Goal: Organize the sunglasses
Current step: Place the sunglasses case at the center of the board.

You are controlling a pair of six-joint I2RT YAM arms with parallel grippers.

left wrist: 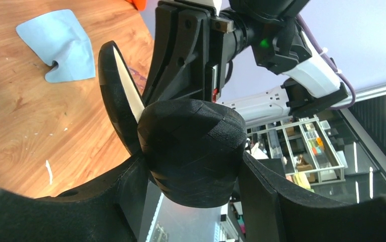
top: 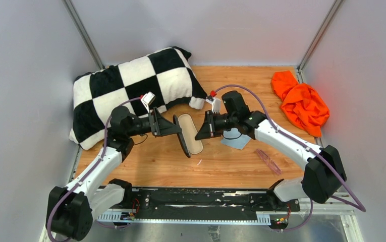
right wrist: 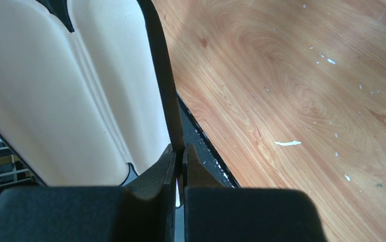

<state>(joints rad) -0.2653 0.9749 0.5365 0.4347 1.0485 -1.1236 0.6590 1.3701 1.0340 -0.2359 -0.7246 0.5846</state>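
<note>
The pink translucent sunglasses [top: 268, 161] lie folded on the wood at the right, apart from both grippers. A black oval case [top: 188, 135] with beige lining stands open in the middle. My left gripper [top: 177, 131] holds the case's rounded black shell [left wrist: 196, 126] between its fingers [left wrist: 130, 176]. My right gripper [top: 200, 135] comes in from the other side. In the right wrist view this gripper [right wrist: 179, 154] is shut on the thin black rim [right wrist: 161, 75] of the case, with the beige lining [right wrist: 54, 91] to its left.
A light blue cloth [top: 236, 140] lies flat just under the right arm and also shows in the left wrist view as the blue cloth [left wrist: 62, 45]. A black-and-white checkered pillow [top: 130, 88] fills the back left. An orange cloth [top: 300, 103] sits at the back right.
</note>
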